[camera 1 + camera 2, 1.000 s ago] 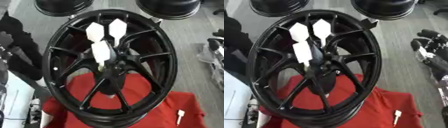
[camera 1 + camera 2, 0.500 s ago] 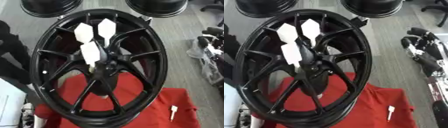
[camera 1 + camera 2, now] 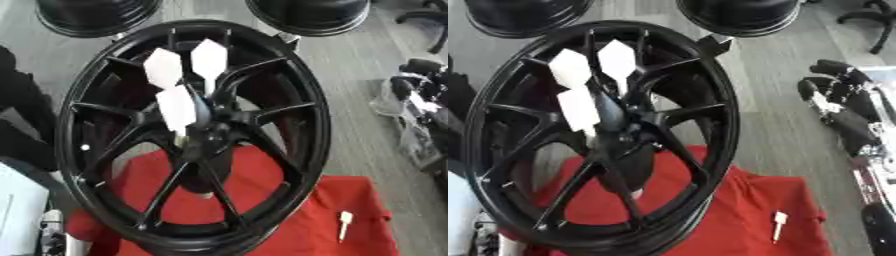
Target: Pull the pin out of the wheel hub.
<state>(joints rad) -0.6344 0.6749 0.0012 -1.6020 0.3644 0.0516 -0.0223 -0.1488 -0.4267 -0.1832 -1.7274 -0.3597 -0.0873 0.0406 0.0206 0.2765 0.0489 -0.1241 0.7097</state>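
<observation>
At the centre of the view the wheel lies face up, tilted, over a red cloth, its spokes facing the camera. Three white pins remain stuck near its middle: one low by the centre, and two higher, side by side. A fourth white pin lies loose on the cloth to the lower right, well apart from the wheel. Judged from this, the task is partly done: one pin seems to be out already, and three are left to pull. No hand touches the wheel or any pin now. The right hand hangs at the right edge, well apart from the rim, its fingers relaxed and spread and holding nothing. The left hand cannot be made out in either view; only a dark shape shows at the left edge. Compared with the earlier frames the whole picture has shifted, so the head has moved rather than the things: the three pins sit as they did, the loose pin lies in the same place on the cloth, and more of the right hand has come into view.
</observation>
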